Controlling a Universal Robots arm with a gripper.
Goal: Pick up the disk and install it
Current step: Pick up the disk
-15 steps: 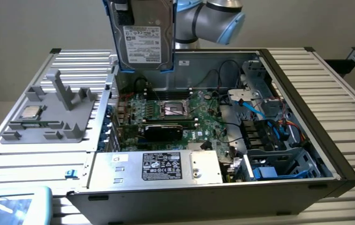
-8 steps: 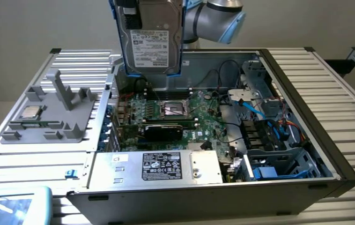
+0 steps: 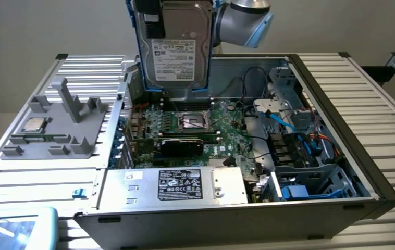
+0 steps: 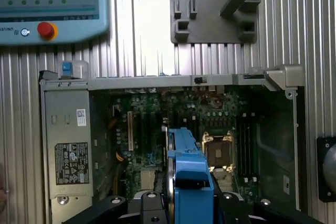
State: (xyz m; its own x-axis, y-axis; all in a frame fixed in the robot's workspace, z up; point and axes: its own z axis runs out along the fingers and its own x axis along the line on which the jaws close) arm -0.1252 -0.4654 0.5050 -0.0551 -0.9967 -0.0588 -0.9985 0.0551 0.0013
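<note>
Mid-carry, install not yet done. Clenched on flat rectangular silver disk in bright blue plastic frame [image 3: 173,49] with black gripper [image 4: 187,203]. Held aloft over far end of open grey metal computer case [image 3: 336,104], clear of green motherboard [image 3: 232,138]. Standing upright, long axis vertical, white label facing exterior camera. Seating probably calls for careful alignment and clearance from loose cables [image 3: 284,122].

Disk [image 3: 175,47] is smooth silver metal with a matt white paper label, clipped in a slightly shiny blue plastic frame [image 3: 140,57]. The case [image 3: 218,226] looks like dark matt metal. The power supply [image 3: 131,190] inside the case is bare dull metal. The tabletop [image 3: 364,94] under the case is ribbed satin metal. The fixture [image 3: 79,140] beside the case is matt grey plastic.
</note>
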